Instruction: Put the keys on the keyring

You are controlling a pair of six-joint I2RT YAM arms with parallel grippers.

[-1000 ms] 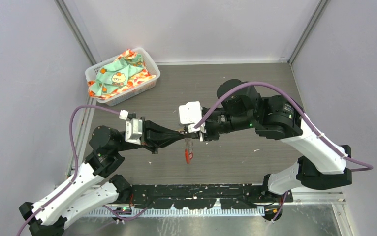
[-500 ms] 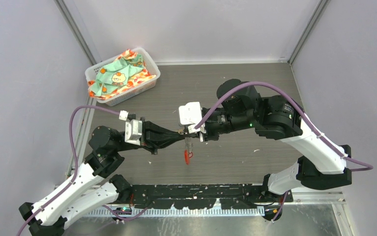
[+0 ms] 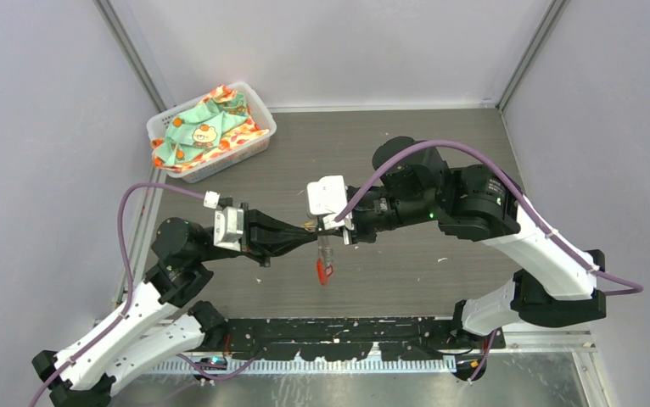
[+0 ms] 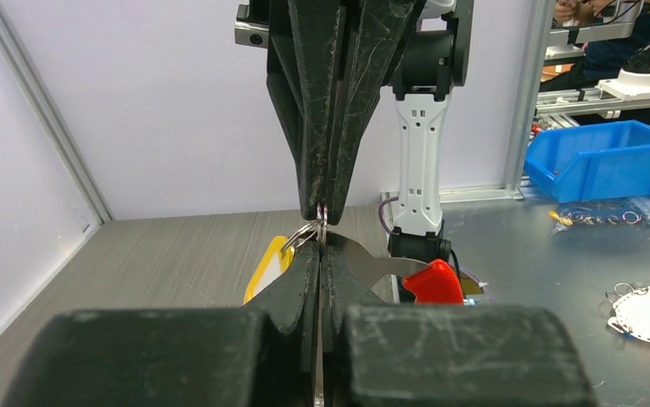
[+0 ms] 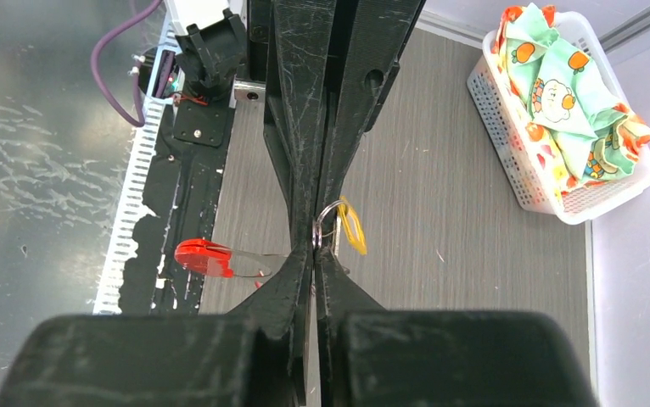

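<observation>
My two grippers meet tip to tip above the middle of the table. Between the tips sits the keyring (image 4: 311, 230) (image 5: 326, 222), a small silver split ring. The left gripper (image 3: 311, 236) (image 4: 320, 254) is shut, with the ring at its tips. From the opposite side the right gripper (image 3: 330, 231) (image 5: 315, 254) is shut on the same ring. A red-headed key (image 3: 323, 270) (image 4: 431, 282) (image 5: 203, 257) hangs down from the ring by its metal blade. A yellow-headed key (image 4: 268, 267) (image 5: 353, 227) dangles on the ring's other side.
A white basket (image 3: 257, 114) (image 5: 508, 127) of patterned cloth stands at the back left of the table. A black rail (image 3: 339, 326) runs along the near edge between the arm bases. Beyond the table, the left wrist view shows a blue bin (image 4: 597, 157).
The right gripper's jaws have closed onto the ring. The left gripper has stayed shut, and the red key still hangs below the tips.
</observation>
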